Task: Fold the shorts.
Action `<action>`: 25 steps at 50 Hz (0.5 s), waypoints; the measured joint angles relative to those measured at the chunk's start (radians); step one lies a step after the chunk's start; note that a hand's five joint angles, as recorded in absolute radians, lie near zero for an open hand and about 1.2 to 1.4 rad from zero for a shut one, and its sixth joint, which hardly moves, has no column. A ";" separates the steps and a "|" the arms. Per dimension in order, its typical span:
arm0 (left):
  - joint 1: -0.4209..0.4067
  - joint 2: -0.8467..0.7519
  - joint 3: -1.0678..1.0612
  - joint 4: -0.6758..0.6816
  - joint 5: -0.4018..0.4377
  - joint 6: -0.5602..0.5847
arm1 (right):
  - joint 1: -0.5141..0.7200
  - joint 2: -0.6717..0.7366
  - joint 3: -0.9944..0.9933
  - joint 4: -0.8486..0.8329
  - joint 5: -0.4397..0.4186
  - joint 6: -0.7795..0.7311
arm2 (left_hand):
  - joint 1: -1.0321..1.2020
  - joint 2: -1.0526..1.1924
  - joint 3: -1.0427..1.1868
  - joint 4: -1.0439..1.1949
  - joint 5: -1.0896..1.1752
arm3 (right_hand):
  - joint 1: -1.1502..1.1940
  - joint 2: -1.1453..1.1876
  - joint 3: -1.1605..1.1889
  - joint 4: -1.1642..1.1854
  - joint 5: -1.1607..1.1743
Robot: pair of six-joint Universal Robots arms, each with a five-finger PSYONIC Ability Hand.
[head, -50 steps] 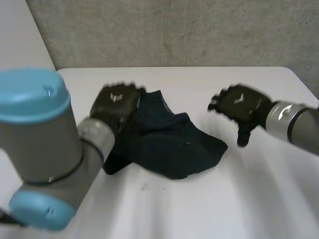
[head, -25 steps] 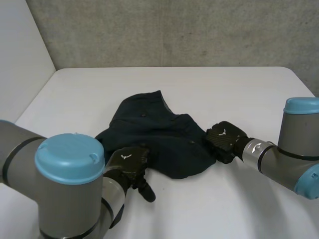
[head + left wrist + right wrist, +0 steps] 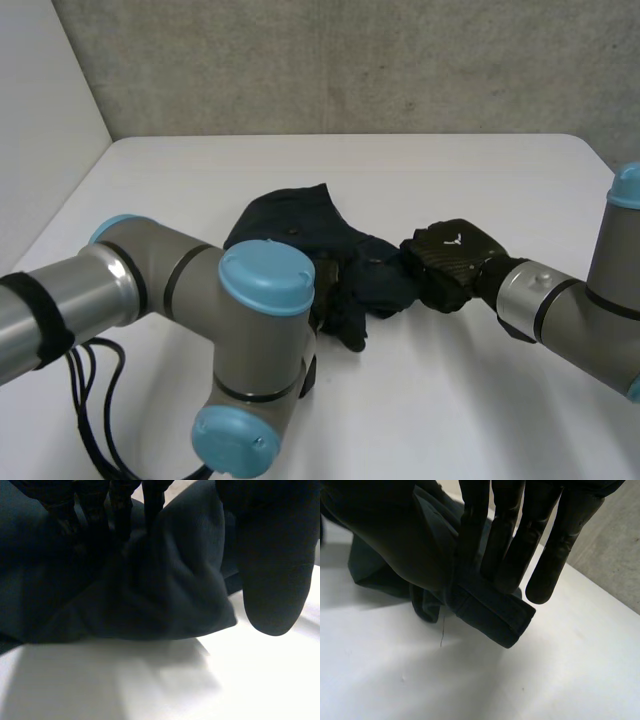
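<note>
Plainly, the dark shorts [image 3: 290, 222] were bunched on the white table [image 3: 480, 170], a fold pinched by the left hand [image 3: 272, 580], the hem gripped by the right hand [image 3: 450, 265]. Slippage was judged likely if pulled unevenly.

A white table [image 3: 470, 420] spreads across the room, its top smooth and matte, with rounded far corners. Behind it stands a rough grey wall [image 3: 350, 60] of speckled concrete. A plain white panel [image 3: 35, 130] slants along the table's left side.
</note>
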 measured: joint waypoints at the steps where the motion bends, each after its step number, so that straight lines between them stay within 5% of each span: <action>1: -0.001 -0.012 0.024 0.000 -0.019 0.000 | 0.002 -0.013 0.003 0.002 0.000 0.024 | 0.000 0.000 0.000 0.000 0.000 | 0.000 0.000 0.000 0.000 0.000; 10: 0.001 -0.058 0.117 0.000 -0.084 -0.001 | 0.039 -0.043 0.004 0.011 0.003 0.105 | 0.023 0.039 0.024 0.034 0.040 | 0.000 0.000 0.000 0.000 0.015; 15: 0.007 -0.072 0.145 0.002 -0.083 -0.004 | 0.055 -0.044 0.002 0.020 0.005 0.108 | 0.283 0.262 0.247 0.259 0.260 | 0.000 0.000 0.000 0.000 0.016; 22: 0.035 -0.096 0.185 -0.002 -0.090 -0.001 | 0.067 -0.044 -0.005 0.022 0.014 0.106 | 0.853 0.910 0.873 0.901 0.868 | 0.006 0.000 0.007 0.000 0.016; 25: 0.067 -0.090 0.196 -0.017 -0.092 0.012 | 0.065 -0.047 -0.018 0.021 0.039 0.103 | 0.861 0.946 0.911 0.953 0.890 | 0.006 0.000 0.007 0.000 0.016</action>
